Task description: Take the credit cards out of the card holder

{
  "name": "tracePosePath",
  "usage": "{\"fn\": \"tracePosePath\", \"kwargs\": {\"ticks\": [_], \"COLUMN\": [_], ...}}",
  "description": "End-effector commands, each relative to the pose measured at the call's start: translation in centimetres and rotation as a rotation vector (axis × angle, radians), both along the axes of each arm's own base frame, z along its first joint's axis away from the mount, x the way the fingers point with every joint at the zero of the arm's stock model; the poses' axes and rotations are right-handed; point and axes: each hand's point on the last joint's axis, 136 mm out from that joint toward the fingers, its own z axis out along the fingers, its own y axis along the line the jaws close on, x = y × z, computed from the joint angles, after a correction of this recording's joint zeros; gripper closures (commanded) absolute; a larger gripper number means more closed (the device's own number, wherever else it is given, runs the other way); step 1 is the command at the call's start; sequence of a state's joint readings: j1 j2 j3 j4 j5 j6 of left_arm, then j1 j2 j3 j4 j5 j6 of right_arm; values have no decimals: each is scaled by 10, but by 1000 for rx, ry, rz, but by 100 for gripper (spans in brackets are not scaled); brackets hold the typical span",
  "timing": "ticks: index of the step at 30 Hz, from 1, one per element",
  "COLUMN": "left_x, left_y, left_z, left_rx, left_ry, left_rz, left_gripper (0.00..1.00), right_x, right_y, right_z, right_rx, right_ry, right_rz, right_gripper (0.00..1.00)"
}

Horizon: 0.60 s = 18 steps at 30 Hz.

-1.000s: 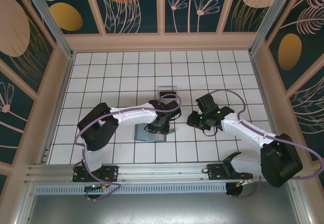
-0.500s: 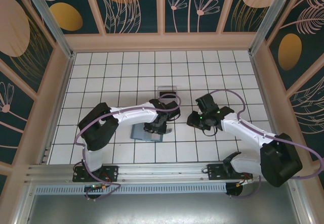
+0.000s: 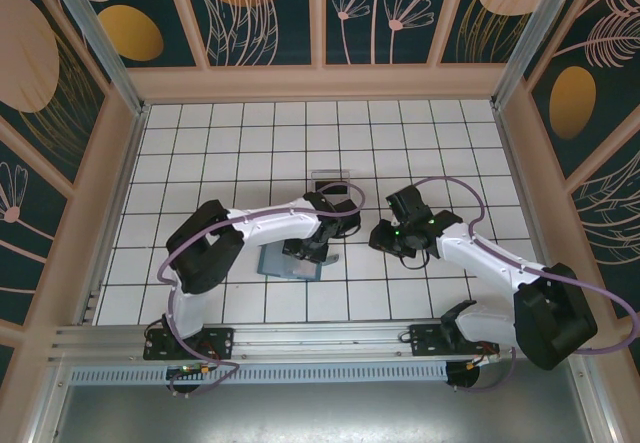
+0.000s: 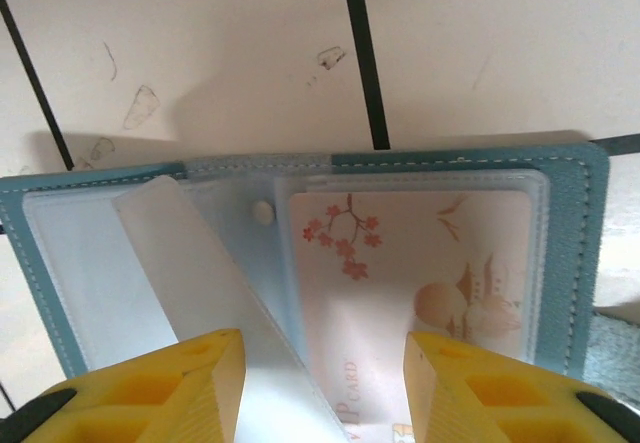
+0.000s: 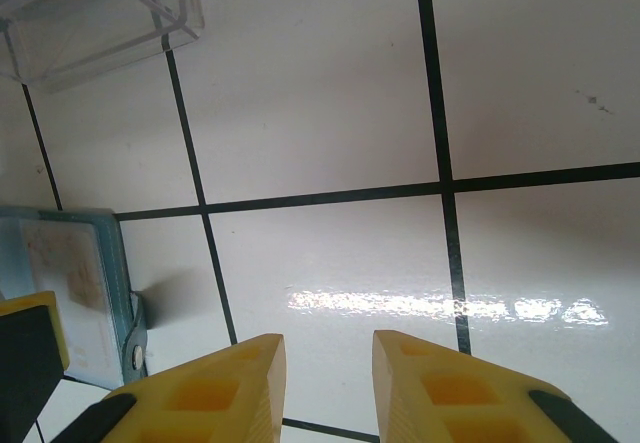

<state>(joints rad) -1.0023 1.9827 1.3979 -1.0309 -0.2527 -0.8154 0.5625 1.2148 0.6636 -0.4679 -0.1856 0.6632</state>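
The holder (image 4: 575, 263) is lying open on the tabletop (image 4: 480, 53), its near edge cut off behind the left claw (image 4: 322, 348), fingers parted. A blossom-printed card (image 4: 420, 283) is sitting in its 3 o'clock pocket; a pale slanted strip (image 4: 200, 263) at 9 could be card or flap. The right claw (image 5: 328, 348) is gaping over bare tile at the holder's 3 o'clock, a clear tray (image 5: 95, 13) at 12.
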Motion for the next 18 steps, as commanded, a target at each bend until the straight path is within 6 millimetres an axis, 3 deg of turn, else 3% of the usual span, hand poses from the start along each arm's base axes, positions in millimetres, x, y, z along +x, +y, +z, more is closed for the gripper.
{"fn": "tracePosePath", "kwargs": {"ticks": [1,18], "left_x": [0,-7], "left_y": [14,41], "left_z": [5,13], "left_rx": [99,170], "left_ry": [-1,-17], "left_rz": [-34,-44], "left_gripper": [53,53], "right_x": [3,4], "right_y": [3,11], "right_z": [4,11], "right_rx": [7,34], "right_ry": [-3,-12], "right_rz": [5,10], "right_gripper": [70,70]}}
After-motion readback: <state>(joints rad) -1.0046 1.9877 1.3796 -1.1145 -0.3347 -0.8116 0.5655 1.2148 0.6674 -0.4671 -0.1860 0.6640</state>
